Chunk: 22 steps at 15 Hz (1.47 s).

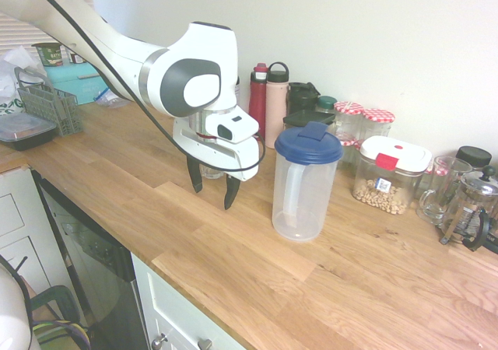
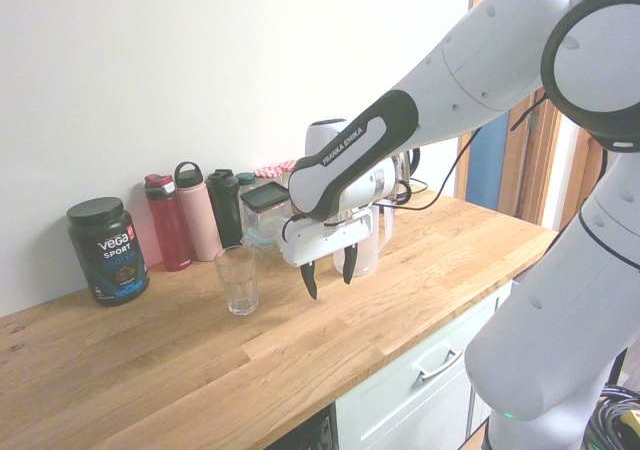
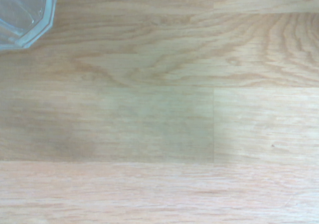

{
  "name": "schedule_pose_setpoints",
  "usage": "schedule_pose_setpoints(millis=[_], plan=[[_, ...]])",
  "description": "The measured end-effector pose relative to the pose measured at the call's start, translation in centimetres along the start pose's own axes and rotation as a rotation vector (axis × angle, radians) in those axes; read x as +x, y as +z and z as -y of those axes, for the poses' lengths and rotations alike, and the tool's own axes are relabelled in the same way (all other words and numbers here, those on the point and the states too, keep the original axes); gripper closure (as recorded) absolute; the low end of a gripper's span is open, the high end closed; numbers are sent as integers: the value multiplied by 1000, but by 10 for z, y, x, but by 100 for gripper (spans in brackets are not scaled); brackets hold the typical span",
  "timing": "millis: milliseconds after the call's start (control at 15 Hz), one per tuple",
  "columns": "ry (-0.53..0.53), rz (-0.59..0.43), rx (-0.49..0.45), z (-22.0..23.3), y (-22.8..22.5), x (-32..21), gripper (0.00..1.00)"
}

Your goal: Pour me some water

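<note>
One pitcher (image 1: 305,180), one glass (image 2: 237,279), one open, empty gripper (image 2: 328,270) between.

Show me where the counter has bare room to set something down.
Free: the front strip of the counter, forward of the pitcher, and the stretch between the glass and the protein tub. Crowded: the wall row of bottles and jars.

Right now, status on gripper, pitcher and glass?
Gripper open, empty, above bare counter. Pitcher upright, lid on. Glass upright beside gripper. Nothing between.
</note>
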<state>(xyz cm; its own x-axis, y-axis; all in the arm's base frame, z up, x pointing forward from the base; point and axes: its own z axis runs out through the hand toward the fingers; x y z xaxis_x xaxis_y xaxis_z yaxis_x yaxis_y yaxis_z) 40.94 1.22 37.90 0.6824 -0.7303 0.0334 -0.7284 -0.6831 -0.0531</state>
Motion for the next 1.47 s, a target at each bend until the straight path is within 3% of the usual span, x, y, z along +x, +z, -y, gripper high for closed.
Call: schedule_pose_setpoints(millis=[133,267,400,533,733,1133,1467], plan=[[-5,-3,-3,1,0,1,0],[-85,-8,-7,2,-16,6,0],[-211,9,-10,-11,-55,13,0],[-308,-45,8,-39,-109,19,0],[-321,-143,86,-81,-163,35,0],[-293,-184,190,-149,-160,90,0],[-302,-172,174,-148,-123,117,0]])
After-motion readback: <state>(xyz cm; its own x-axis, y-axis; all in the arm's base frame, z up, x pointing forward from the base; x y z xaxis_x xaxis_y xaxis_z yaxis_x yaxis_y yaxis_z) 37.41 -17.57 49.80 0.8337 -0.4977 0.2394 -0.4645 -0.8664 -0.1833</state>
